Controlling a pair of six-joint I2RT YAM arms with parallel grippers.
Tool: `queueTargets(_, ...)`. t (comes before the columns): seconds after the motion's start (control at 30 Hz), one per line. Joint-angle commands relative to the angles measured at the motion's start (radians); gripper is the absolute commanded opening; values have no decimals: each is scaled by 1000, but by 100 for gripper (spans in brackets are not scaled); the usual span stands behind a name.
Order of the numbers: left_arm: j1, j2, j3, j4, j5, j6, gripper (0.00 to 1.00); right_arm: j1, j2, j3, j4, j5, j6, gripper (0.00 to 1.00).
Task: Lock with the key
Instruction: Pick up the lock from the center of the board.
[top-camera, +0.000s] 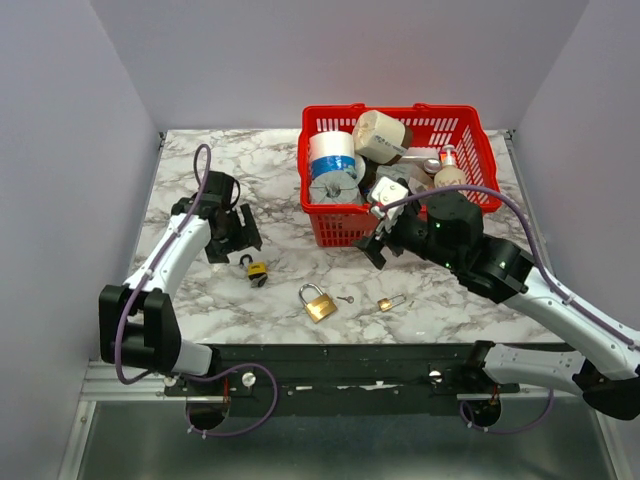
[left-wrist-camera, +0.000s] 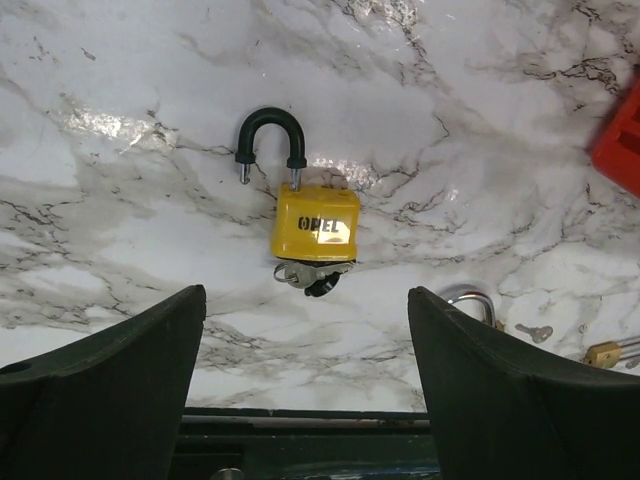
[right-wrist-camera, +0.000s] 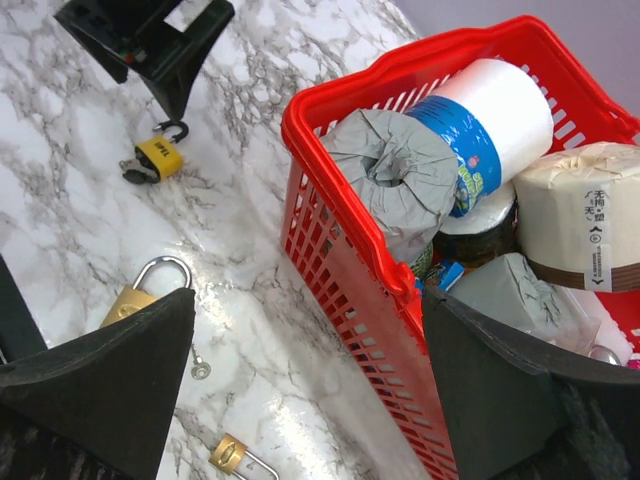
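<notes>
Marble table (top-camera: 270, 180) | red basket (top-camera: 335, 228): paper rolls (top-camera: 333, 152), bottle (top-camera: 449, 172) | yellow padlock (top-camera: 257, 270) outside

Open tabletop (left-wrist-camera: 120, 80) around yellow padlock (left-wrist-camera: 315, 228)

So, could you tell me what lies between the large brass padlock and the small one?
A small key lies between the large padlock and the small padlock, clearest in the top view.

This is looking like a robotics lab cell: plain pale walls (top-camera: 60, 150) are enclosing a marble-patterned table (top-camera: 250, 315), and the left arm (top-camera: 165, 260) and right arm (top-camera: 545, 290), trailing purple cables (top-camera: 203, 170), are standing on a near-edge metal rail (top-camera: 120, 385).
</notes>
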Motion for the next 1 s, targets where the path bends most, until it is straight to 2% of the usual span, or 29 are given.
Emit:
queueTargets(0.0, -4, 72, 5, 43, 4, -34, 89, -3, -12, 26, -93, -72, 10, 100)
queueTargets(0.23, -43, 128, -81, 80, 6, -111, 89, -5, 30, 46, -119, -68, 38, 100)
queueTargets(0.33, -61, 164, -81, 91, -5, -117, 88, -3, 31, 43, -133, -94, 3, 100)
queueTargets(0.47, -67, 202, -62, 99, -10, -120, 82, -3, 25, 57, -163, -158, -16, 100)
queueTargets(0.67, -87, 248, -84, 119, 12, -137, 78, -3, 34, 69, -169, -145, -19, 100)
queueTargets(0.97, -89, 277, -44, 107, -88, -106, 75, -3, 27, 55, -171, -161, -13, 100)
